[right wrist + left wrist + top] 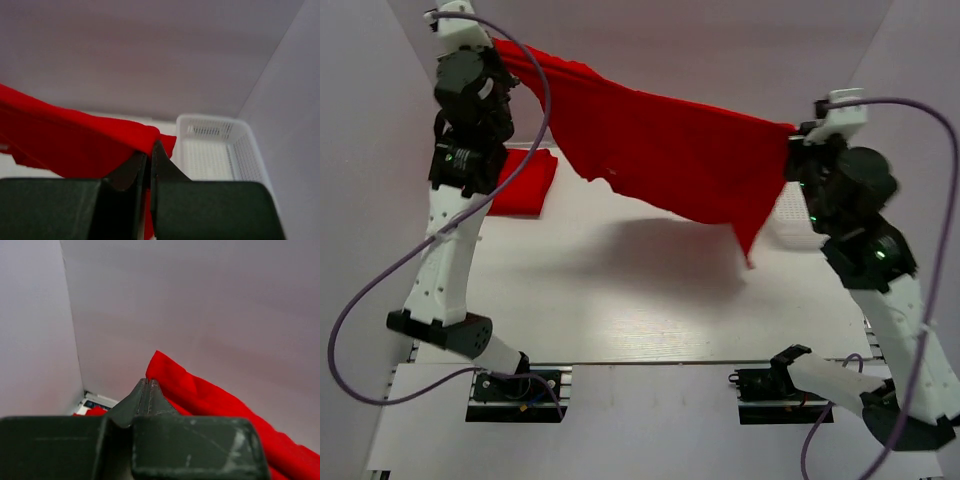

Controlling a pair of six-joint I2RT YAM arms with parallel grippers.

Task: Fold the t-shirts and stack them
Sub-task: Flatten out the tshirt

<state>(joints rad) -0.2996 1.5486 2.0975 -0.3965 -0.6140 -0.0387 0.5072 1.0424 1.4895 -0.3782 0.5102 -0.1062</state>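
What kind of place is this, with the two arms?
Probably a robot test cell in a lab, not a home: plain pale walls enclose a white table, the arm bases are bolted at its near edge, and a white mesh basket stands by.

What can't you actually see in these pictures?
- Folded red pile: top view, left arm covers its left end; layers uncountable.
- White basket: top view, right arm hides most; right wrist view, right hand cuts its near side.
- Held red t-shirt: left wrist view, left hand blocks the grasped edge.
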